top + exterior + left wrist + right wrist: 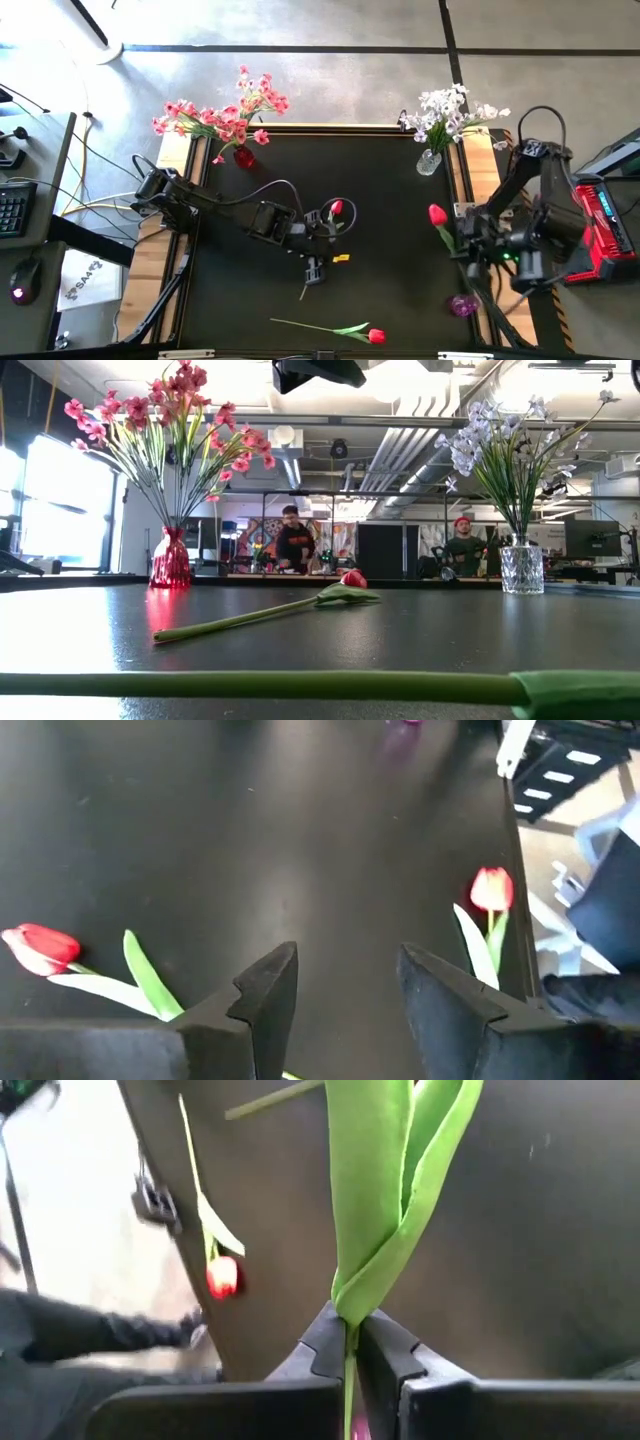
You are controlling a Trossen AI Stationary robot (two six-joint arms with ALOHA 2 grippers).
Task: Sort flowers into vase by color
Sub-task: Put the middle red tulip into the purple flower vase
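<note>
Two arms are seen over a black table point(250, 300). The left arm is stretched low from the table's left edge toward the middle, and the left gripper point(325, 222) is held there with its fingers point(265, 1005) apart and nothing between them. A red tulip point(336, 209) lies just beside this gripper, its stem running down past the wrist.

The right arm is folded at the table's right edge. The right gripper point(348, 1342) is clamped on the stem of a second tulip point(438, 216), whose green leaves are seen rising from the closed fingers in the right wrist view; in the high view its red head is seen over the table's right edge.

A third tulip point(375, 336) lies flat near the front edge, stem pointing left. At the back left corner a red vase point(243, 156) is filled with pink sprays point(225, 115); at the back right corner a clear vase point(428, 161) is filled with white sprays point(450, 110). A small purple vase point(462, 305) stands at the front right edge, near the right arm. A small yellow piece point(341, 258) is seen near the middle.

Beyond the table, grey floor, a keyboard point(12, 208) and a mouse point(22, 278) on a desk at left are visible. In the low view two people point(293, 540) are seen far back under exposed ceiling ducts.
</note>
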